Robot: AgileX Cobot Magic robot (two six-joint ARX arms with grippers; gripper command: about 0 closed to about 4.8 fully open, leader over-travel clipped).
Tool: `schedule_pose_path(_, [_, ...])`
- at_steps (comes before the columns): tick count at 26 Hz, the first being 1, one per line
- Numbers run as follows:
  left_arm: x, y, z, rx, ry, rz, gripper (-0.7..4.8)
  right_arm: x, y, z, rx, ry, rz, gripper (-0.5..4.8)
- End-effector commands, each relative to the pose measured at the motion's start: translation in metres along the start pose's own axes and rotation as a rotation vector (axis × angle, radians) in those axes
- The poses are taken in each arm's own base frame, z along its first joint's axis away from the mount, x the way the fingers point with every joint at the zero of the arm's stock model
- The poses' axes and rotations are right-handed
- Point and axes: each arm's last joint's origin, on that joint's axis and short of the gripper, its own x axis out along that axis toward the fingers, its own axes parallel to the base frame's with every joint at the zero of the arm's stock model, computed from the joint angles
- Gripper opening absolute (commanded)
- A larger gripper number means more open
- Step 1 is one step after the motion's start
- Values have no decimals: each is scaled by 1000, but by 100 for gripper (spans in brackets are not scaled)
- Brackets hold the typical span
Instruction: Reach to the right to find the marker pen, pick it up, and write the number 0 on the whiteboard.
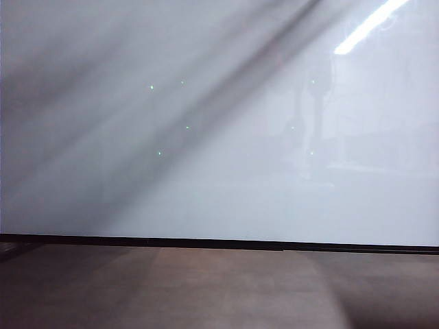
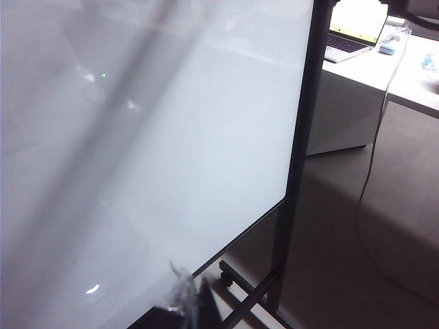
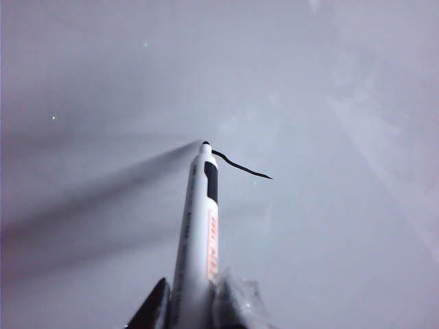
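White marker pen (image 3: 197, 233), right-jaws-held, touches mid-whiteboard (image 3: 329, 82).

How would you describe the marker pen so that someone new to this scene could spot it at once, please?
Start from the big pale whiteboard filling the right wrist view. The right gripper is shut on a white marker pen whose tip meets the board. It alone has a black clip, red lettering and a short black line trailing from its tip.
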Motion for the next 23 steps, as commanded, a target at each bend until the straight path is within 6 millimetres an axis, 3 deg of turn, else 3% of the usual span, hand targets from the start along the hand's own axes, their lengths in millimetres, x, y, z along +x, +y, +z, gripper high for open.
schedule_pose_path(1, [-2, 0, 2, 7, -12, -1, -6, -1, -1, 5, -15, -32, -7, -2])
schedule_pose_path(23, [-2, 0, 2, 29, -8, 0, -6, 9, -4, -1, -20, -29, -25, -2])
